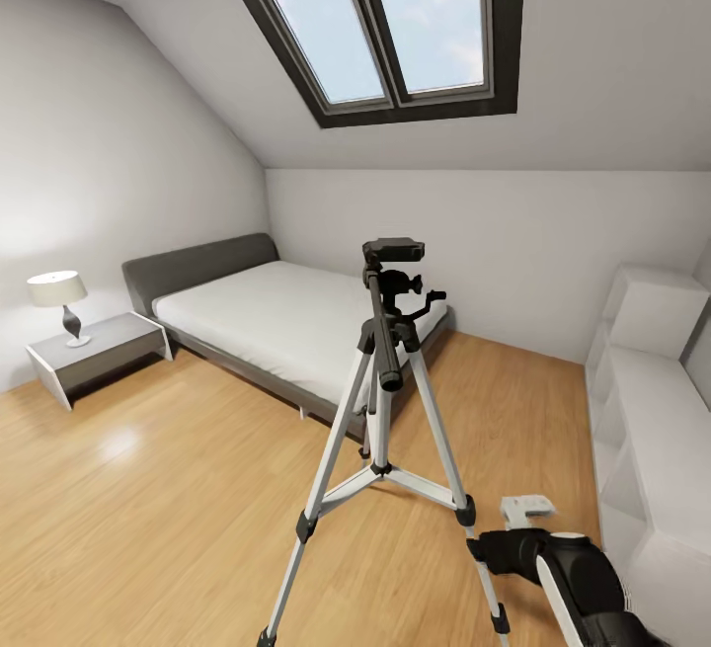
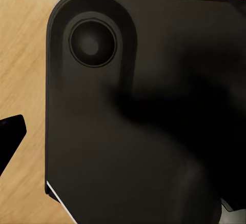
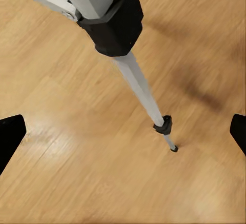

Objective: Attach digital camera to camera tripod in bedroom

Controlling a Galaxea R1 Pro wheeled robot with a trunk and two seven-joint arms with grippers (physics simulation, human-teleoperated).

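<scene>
Tripod [image 1: 385,400] stands in the middle of the frame on the wood floor [image 1: 148,489], with the bed [image 1: 296,316] behind it; it looks tall, stiff and easy to tip, so hold it by the black head, not the thin legs. Right gripper [image 3: 123,131] is spread wide near one leg. I cannot tell about the left gripper.

This is an attic bedroom in a home. A grey-framed bed [image 1: 296,321] with a bare white mattress stands against the far wall, under a sloped ceiling with a dark-framed skylight [image 1: 390,25] showing sky. A low bedside table [image 1: 99,353] carries a white-shaded lamp [image 1: 61,303]. Light wood flooring [image 1: 148,489] runs throughout, and white shelving [image 1: 647,410] lines one side.
</scene>
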